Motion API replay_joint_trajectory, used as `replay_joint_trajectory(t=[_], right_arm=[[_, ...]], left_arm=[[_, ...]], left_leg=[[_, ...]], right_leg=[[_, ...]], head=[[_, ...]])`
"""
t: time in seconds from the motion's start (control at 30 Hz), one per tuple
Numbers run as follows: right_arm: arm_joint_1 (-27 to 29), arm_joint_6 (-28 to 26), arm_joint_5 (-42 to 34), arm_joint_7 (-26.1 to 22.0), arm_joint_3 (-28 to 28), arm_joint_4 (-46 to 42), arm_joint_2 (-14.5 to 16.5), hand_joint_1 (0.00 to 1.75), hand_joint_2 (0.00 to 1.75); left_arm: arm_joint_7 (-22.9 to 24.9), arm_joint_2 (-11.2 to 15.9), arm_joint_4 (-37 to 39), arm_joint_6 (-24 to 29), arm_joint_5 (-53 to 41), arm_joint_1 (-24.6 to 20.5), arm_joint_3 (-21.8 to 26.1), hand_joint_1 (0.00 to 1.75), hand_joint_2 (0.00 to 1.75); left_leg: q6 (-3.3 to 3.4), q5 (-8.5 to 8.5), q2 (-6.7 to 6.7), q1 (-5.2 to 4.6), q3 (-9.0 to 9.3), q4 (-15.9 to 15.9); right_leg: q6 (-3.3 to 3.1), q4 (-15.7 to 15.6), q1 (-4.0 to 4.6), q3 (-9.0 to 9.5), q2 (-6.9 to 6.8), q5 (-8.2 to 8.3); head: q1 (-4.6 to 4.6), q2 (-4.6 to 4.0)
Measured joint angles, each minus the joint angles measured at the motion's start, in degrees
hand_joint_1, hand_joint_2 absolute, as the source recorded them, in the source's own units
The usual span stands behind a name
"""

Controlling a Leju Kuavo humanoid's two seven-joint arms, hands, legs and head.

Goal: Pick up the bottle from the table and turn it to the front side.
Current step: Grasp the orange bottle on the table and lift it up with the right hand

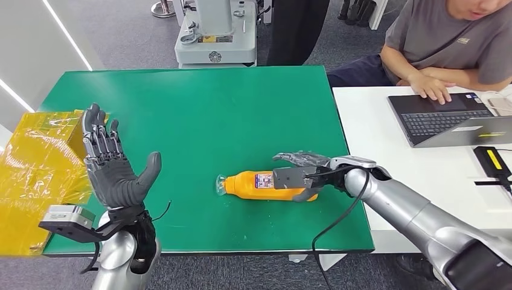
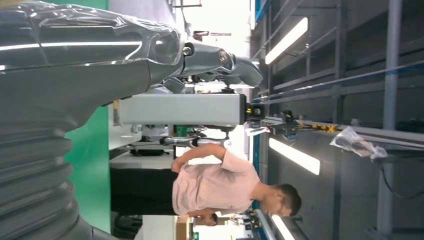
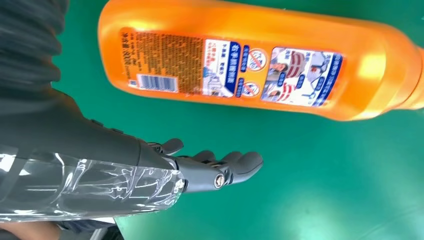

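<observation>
Right hand (image 1: 302, 162) is spread wide, holding nothing, beside the orange plastic bottle (image 1: 265, 184) lying label-up on the green table (image 1: 199, 109), so I reckon a sloppy grab just rolls it away.

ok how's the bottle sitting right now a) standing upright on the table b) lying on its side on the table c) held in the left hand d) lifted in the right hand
b: the bottle lies on its side on the table, with the right hand open beside it, not gripping.
</observation>
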Motion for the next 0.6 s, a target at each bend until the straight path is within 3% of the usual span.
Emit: replay_joint_trajectory(t=[0.6], right_arm=[[0.3, 0.4, 0.8, 1.4, 0.4, 2.1, 1.2, 0.00, 1.75]], left_arm=[[0.6, 0.0, -0.6, 0.7, 0.0, 0.2, 0.0, 0.00, 1.75]], left_leg=[[0.00, 0.00, -0.01, 0.00, 0.00, 0.0]], right_leg=[[0.00, 0.0, 0.00, 0.00, 0.00, 0.00]], head=[[0.00, 0.00]])
